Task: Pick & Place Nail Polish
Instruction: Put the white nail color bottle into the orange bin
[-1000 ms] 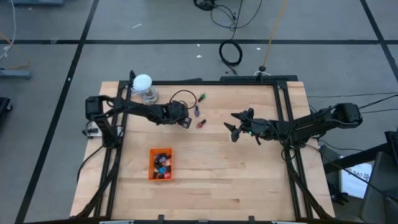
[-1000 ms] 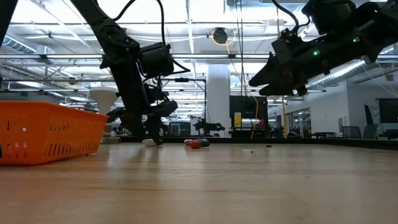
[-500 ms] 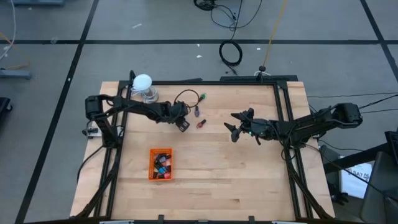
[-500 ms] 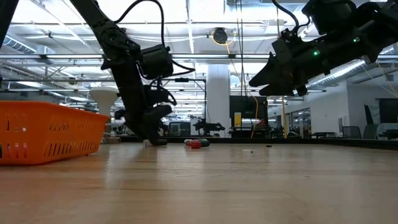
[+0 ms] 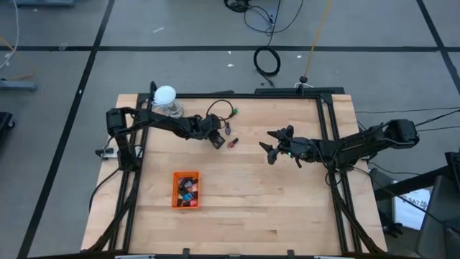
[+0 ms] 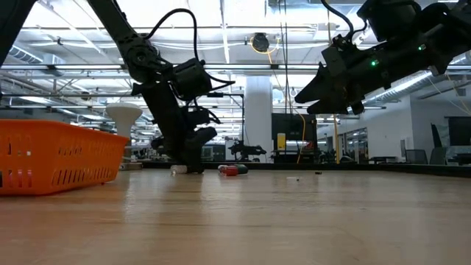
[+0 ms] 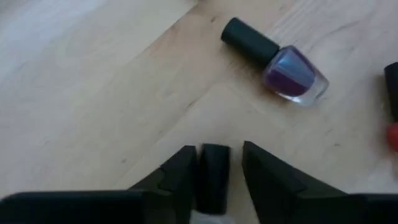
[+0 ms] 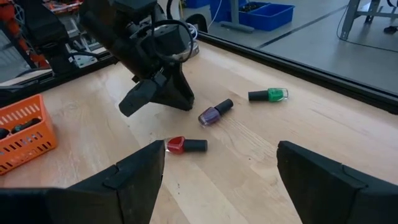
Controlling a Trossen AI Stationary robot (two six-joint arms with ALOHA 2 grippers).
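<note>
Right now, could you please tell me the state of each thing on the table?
left gripper: down at the table, closing around a dark-capped bottle
right gripper: open, empty, raised
purple bottle: lying loose
red bottle: lying loose
green bottle: lying loose
orange tray: holding bottles

Three small nail polish bottles lie on their sides on the counter, close together. The purple bottle (image 7: 280, 61) has a black cap and clear glass (its cap and body both flat on the wood). Near it lies the red bottle (image 8: 185, 145), also black-capped, and a little farther off the green bottle (image 8: 268, 94), black cap again. A fourth bottle (image 7: 213, 176), black-capped, its colour hidden, sits between the left arm's jaws. More bottles (image 5: 187, 191) are heaped in the orange tray.
</note>
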